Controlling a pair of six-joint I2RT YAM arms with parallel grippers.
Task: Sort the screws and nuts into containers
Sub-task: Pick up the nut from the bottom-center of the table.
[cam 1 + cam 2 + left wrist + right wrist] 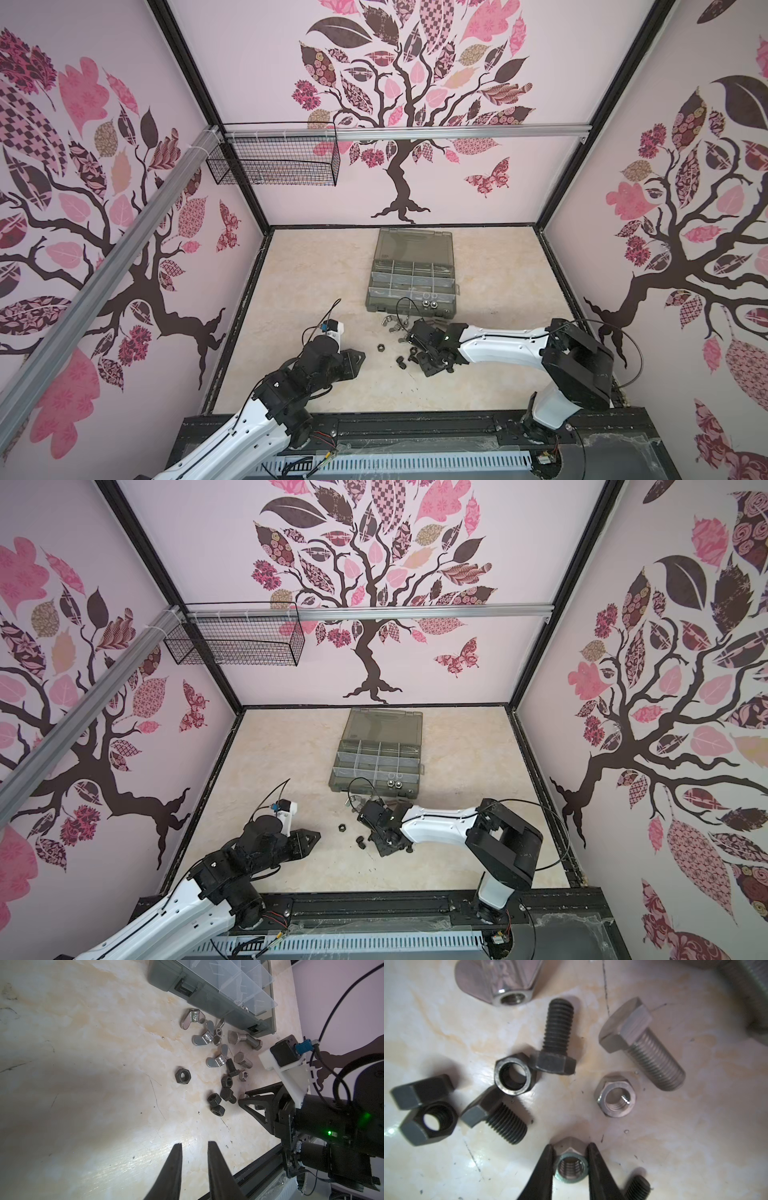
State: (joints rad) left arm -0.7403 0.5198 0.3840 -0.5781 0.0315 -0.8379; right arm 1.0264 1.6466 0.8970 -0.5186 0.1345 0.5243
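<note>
Pick step here: right gripper [571, 1147] is pinched on a silver hex nut [571, 1167] down at the desk [685, 1147], in the loose pile [220, 1064] just in front of the organizer case [384, 306]; next I'd lift straight and carry it to one of its compartments [402, 279]; a black bolt [637, 1187] lies right beside one finger [600, 1169], could snag; left gripper [194, 1147] hangs slightly apart, empty, off the pile.

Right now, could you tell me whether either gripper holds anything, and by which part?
The right gripper pinches a silver hex nut between its jaws, across two opposite sides. The left gripper holds nothing; its jaws stand apart.
</note>
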